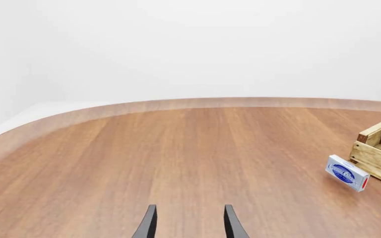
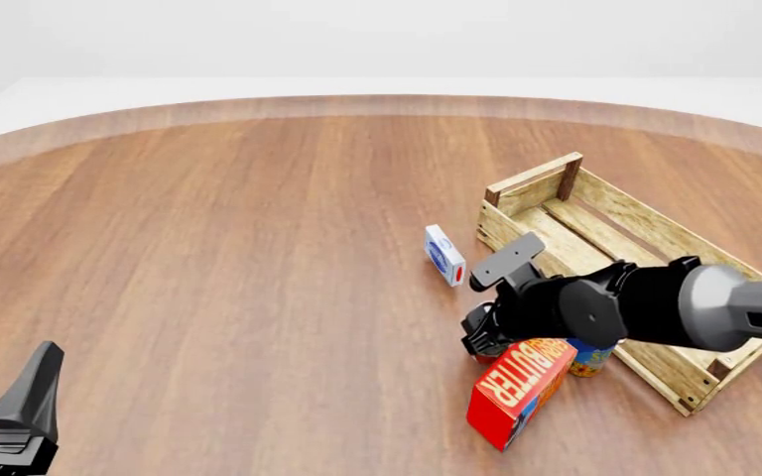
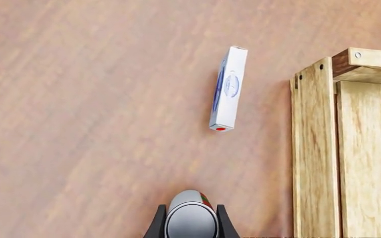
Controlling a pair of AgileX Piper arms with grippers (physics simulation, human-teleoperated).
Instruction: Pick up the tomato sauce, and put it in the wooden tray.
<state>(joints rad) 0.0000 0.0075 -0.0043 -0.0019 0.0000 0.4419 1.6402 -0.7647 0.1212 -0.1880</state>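
The tomato sauce [image 3: 190, 221] is a small can with a silver top and a strip of red and green label. In the right wrist view it sits between my right gripper's fingers [image 3: 158, 223], which press on both of its sides. In the front view my right gripper [image 2: 484, 337] points down just left of the wooden tray [image 2: 534, 180] and hides part of the can. The tray's slatted wall also shows in the right wrist view [image 3: 316, 148] and the left wrist view [image 1: 376, 158]. My left gripper [image 1: 189, 224] is open and empty at the near left of the table [image 2: 0, 385].
A white and blue box [image 2: 444, 255] stands on edge left of the tray, also in the right wrist view [image 3: 228, 89] and left wrist view [image 1: 347, 172]. A red butter box [image 2: 520, 392] and a blue-and-yellow can [image 2: 590, 359] sit close under my right arm.
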